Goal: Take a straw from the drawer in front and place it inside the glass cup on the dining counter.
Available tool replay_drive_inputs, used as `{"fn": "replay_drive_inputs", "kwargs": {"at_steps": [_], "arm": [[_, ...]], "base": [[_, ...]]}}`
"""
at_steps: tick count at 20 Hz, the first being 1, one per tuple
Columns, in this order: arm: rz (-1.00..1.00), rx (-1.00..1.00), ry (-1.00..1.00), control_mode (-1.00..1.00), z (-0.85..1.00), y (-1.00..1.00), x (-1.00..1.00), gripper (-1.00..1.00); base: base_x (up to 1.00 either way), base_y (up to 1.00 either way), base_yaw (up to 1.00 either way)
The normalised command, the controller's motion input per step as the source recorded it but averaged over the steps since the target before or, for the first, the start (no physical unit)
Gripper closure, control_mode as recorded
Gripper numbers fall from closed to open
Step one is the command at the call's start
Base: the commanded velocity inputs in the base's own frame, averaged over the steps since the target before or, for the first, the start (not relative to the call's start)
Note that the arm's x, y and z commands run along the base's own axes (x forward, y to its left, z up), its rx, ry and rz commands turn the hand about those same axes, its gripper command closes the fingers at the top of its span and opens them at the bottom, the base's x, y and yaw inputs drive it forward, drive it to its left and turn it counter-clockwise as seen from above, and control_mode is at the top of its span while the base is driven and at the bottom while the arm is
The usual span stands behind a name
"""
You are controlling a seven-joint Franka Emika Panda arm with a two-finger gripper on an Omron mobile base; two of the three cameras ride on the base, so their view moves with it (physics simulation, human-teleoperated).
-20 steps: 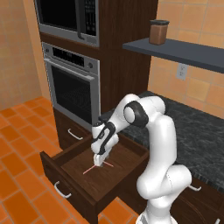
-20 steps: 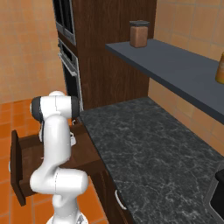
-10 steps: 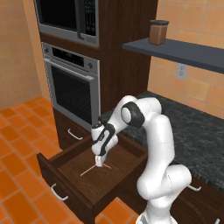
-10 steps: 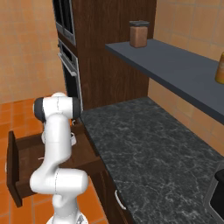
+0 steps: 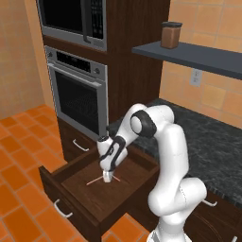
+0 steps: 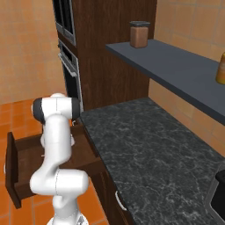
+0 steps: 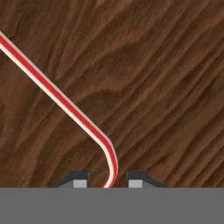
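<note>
The wide dark brown drawer (image 5: pixel 71 205) stands pulled open, its silver handle (image 5: pixel 62 209) on the front. The pinkish-red and white straw (image 5: pixel 94 181) lies flat on the drawer's floor. My gripper (image 5: pixel 107 178) points straight down into the drawer over the straw. In the hand view the straw (image 7: pixel 57 94) runs from the upper left and bends down between my fingertips (image 7: pixel 80 180). The gripper (image 7: pixel 108 180) is open, with a small gap on each side of the straw. The glass cup and the dining counter are out of view.
A built-in oven (image 5: pixel 78 94) and a narrower drawer (image 5: pixel 80 145) rise behind the open drawer. The black speckled counter (image 6: pixel 145 145) lies to the right, under a grey shelf with a brown jar (image 5: pixel 170 35). Orange tile floor (image 5: pixel 19 142) spreads to the left.
The drawer has shifted slightly, but the camera has not moved. My gripper stays over the straw and has sunk a little lower into the drawer.
</note>
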Motion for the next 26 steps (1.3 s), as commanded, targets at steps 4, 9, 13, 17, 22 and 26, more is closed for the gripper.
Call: {"fn": "replay_drive_inputs", "kwargs": {"at_steps": [4, 9, 13, 17, 22, 26], "arm": [[0.0, 0.03, -0.14, -1.0, -0.15, 0.0, -0.58, 1.0], [0.0, 0.12, -0.06, -1.0, 0.48, 0.0, -0.1, 1.0], [-0.03, 0.22, -0.02, -1.0, 1.0, 0.0, 0.0, 1.0], [-0.09, 0.17, 0.0, -1.0, 1.0, 0.0, 0.0, 1.0], [-0.17, 0.06, 0.0, -1.0, 1.0, 0.08, 0.1, 1.0], [-0.2, 0.0, 0.0, -1.0, 1.0, 0.25, 0.21, 1.0]], "base": [[0.0, 0.0, 0.0], [0.0, 0.0, 0.0], [0.0, 0.0, 0.0], [0.0, 0.0, 0.0], [0.0, 0.0, 0.0], [0.0, 0.0, 0.0]]}}
